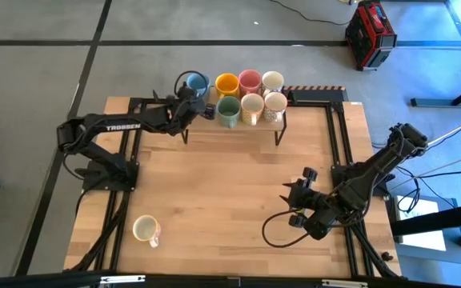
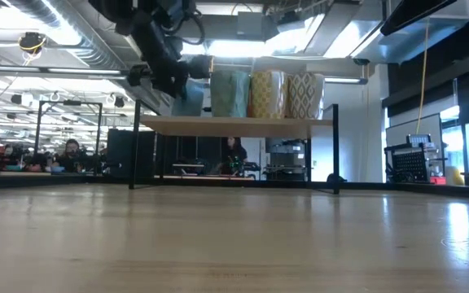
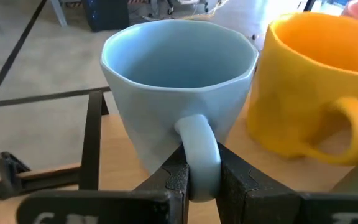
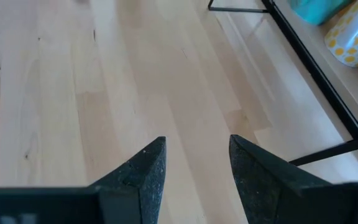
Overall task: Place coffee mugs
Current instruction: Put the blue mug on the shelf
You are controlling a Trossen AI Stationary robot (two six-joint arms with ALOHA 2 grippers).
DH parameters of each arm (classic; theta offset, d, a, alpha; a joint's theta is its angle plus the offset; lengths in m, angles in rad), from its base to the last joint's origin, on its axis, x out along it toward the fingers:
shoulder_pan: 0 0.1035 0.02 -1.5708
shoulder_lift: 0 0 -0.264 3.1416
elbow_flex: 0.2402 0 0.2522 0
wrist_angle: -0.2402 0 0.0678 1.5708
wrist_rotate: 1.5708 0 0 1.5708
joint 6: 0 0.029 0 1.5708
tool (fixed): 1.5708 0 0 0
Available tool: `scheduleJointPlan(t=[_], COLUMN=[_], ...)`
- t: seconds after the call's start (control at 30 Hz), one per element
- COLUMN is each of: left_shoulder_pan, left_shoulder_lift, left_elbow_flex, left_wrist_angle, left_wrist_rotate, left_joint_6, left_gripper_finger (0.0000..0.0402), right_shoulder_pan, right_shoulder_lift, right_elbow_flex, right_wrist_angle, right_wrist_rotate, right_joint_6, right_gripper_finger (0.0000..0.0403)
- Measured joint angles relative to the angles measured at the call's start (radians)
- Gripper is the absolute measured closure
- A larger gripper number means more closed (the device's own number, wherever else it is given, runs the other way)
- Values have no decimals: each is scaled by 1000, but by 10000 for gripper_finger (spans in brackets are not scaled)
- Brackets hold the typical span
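Sitting at the left end of a raised shelf [image 1: 282, 120] along the table's far edge, the light blue mug [image 1: 196, 83] is being gripped by its handle: the left hand [image 1: 201, 106] is closed on that handle, with a dark finger [image 3: 173, 180] pressing on each side of it. Just beside the blue mug the orange-yellow mug [image 1: 226, 83] is standing upright, followed along the back row by the pink mug [image 1: 250, 80] and a cream mug [image 1: 273, 80]. Nearer the table's middle, a front row is holding the green mug [image 1: 229, 110], a second pale mug [image 1: 252, 106] and a patterned mug [image 1: 275, 104]. In the low view these are showing side by side on the shelf board, above the table surface.

One more pale mug [image 1: 146, 230] is standing upright near the table's [image 1: 230, 192] front left corner, well apart from the shelf.

The right hand [image 1: 296, 200] is hovering over bare wood toward the table's front right, its fingers [image 4: 142, 177] standing apart and holding nothing.
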State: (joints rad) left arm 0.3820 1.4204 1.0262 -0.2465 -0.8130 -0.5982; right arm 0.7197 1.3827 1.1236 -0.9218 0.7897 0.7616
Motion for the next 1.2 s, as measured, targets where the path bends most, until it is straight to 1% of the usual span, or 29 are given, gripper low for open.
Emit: scheduleJointPlan(t=[0.13,0.4,0.63,0.87,1.07,1.2], left_shoulder_pan=[-4,-3,0,-1,-1,-7], left_shoulder_lift=[0,0,0,0,0,-1], left_elbow_flex=[-42,-44,-44,-44,-44,-44], left_wrist_angle=[81,90,88,86,85,82], left_wrist_rotate=[0,12,15,28,108,122], left_joint_6=[-1,0,-2,13,32,61], left_gripper_finger=[359,354,328,296,268,263], right_shoulder_pan=[0,0,0,-1,-23,-44], right_shoulder_lift=[0,0,0,0,0,0], right_elbow_flex=[0,0,0,0,0,0], right_wrist_angle=[0,0,0,0,1,1], right_wrist_rotate=[4,5,30,30,19,5], right_joint_6=[0,0,0,0,0,0], right_gripper_finger=[237,237,237,237,237,237])
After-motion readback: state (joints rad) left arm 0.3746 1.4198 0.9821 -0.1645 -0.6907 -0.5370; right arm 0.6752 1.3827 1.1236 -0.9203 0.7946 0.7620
